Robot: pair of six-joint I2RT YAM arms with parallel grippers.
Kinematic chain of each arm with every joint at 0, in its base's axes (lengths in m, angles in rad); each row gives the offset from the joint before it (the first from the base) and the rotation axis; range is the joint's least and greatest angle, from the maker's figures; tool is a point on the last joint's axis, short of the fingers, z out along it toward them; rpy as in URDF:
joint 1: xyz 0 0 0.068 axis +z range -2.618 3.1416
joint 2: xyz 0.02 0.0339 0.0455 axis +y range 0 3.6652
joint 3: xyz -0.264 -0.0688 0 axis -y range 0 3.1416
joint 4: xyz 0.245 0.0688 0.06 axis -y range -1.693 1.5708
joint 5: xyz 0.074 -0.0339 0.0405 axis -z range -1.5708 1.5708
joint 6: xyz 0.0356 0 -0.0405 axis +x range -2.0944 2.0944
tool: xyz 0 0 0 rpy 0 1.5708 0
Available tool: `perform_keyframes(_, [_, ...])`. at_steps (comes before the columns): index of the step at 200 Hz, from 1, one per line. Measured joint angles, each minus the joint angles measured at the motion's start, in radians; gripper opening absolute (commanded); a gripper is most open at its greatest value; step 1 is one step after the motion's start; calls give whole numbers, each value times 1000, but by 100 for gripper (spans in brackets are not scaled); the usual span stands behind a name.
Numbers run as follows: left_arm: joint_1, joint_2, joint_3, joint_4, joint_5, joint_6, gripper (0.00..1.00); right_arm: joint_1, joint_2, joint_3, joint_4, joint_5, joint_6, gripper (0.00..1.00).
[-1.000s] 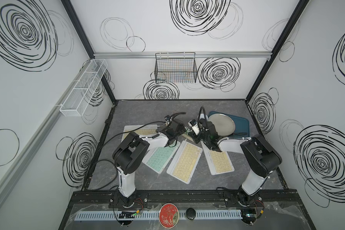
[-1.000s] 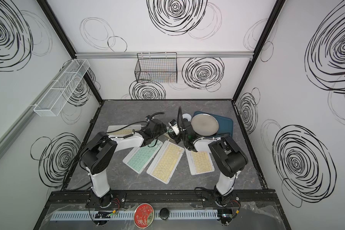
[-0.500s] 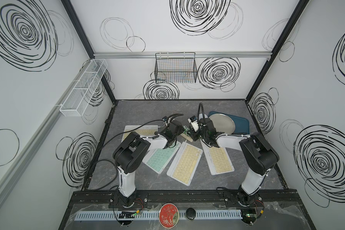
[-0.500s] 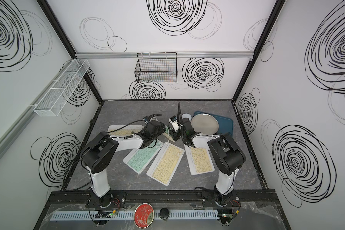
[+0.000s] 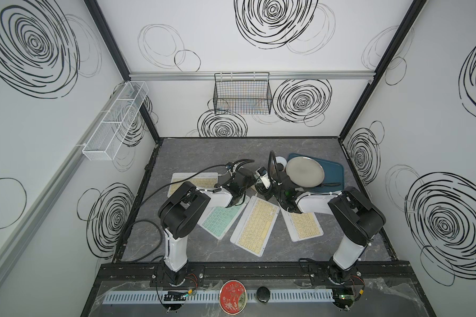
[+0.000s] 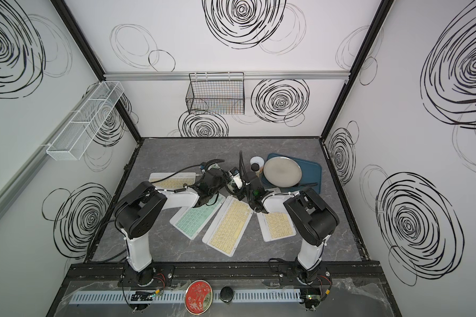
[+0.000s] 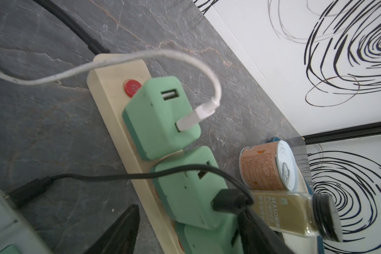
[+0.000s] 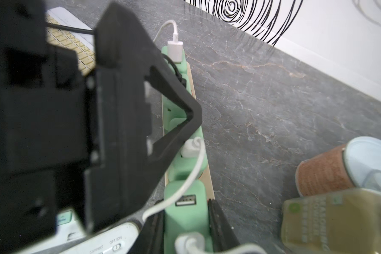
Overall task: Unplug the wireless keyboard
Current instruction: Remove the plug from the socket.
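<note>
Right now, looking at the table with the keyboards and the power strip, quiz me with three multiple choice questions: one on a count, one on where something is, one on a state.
1. The keyboards number: A two; B six; C four.
2. The grey plate rests: A in the wire basket; B on the blue tray; C on a keyboard.
3. The white cable at the green charger by the red switch is: A plugged in; B pulled out; C absent.

Answers: C, three cream and one mint show in both top views; B, the tray shows beneath and beside the plate; A, the cable's plug sits in the charger's port in the left wrist view.
</note>
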Motion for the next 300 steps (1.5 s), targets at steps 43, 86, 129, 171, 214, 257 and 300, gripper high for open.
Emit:
perform_keyframes(43, [0, 16, -23, 61, 2, -14, 74, 21, 0, -18, 31, 76, -60, 0])
perform_keyframes(86, [-1, 33, -34, 126, 21, -17, 73, -49, -34, 23, -95, -86, 98, 0])
perform_keyframes(129, [-8, 33, -47, 156, 36, -16, 73, -78, -60, 40, -179, -185, 185, 0])
perform_keyframes(171, [-10, 33, -57, 161, 38, -17, 73, 11, -58, 44, -189, -1, 91, 0])
perform_keyframes(214, [-10, 31, -106, 238, 38, -23, 73, 33, -56, 37, -183, 56, 95, 0])
perform_keyframes(257, [-10, 31, -130, 295, 37, -29, 73, -90, -58, 48, -203, -220, 252, 0])
perform_keyframes(300, [-10, 31, -145, 311, 35, -30, 73, 66, -58, 93, -285, 68, 168, 0])
